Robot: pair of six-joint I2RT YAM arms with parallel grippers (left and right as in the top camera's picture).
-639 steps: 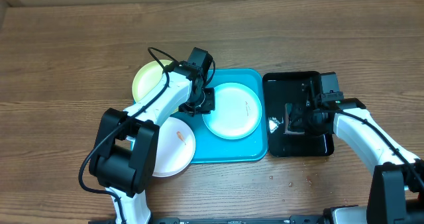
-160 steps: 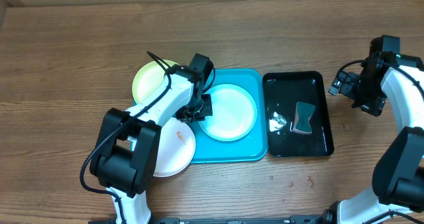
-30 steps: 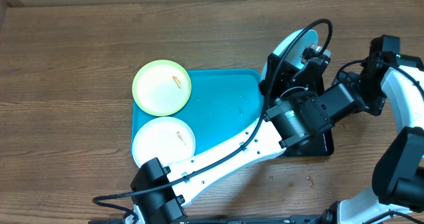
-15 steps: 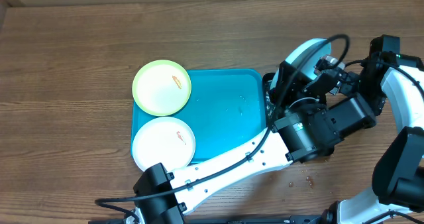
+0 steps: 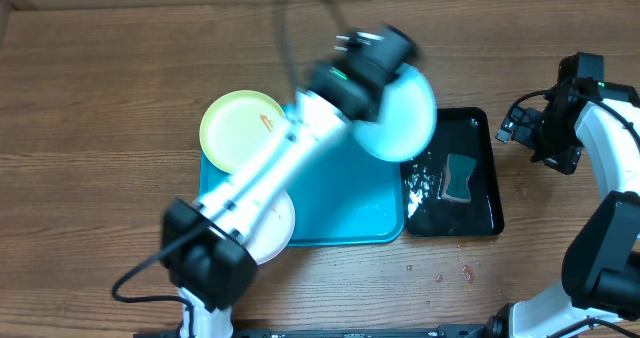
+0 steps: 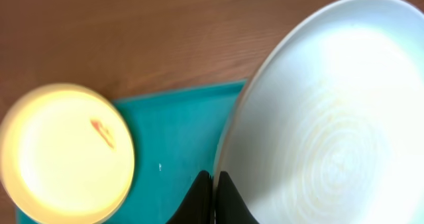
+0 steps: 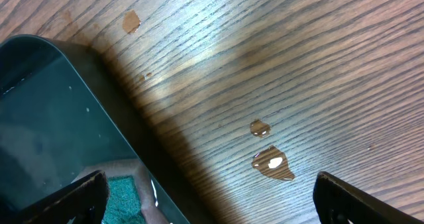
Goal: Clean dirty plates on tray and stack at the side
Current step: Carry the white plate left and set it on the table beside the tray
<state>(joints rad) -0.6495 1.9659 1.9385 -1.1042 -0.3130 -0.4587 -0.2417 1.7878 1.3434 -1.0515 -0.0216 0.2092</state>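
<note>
Three plates are in play. The cyan plate (image 5: 398, 120) hangs tilted in the air over the right end of the tray (image 5: 350, 213) and the far left corner of the black tray (image 5: 485, 218). The yellow plate (image 5: 240, 133), with an orange smear, sits at the tray's far left corner. The white plate (image 5: 272, 226) lies at its near left corner, partly under the arm. The left gripper (image 6: 213, 184) is pinched tight on the cyan plate's rim, a thin edge hold, and its arm shows blurred overhead. The right gripper (image 7: 209, 184) stands wide apart with nothing in it, off beside the black tray where the sponge (image 5: 460, 176) lies. With so little rim between the fingers, I judge the plate could pivot or slip out and drop onto either tray, or clip the yellow plate on the way down. Drops (image 7: 271, 161) on the table (image 7: 298, 65) suggest the rim may be wet and slick.
</note>
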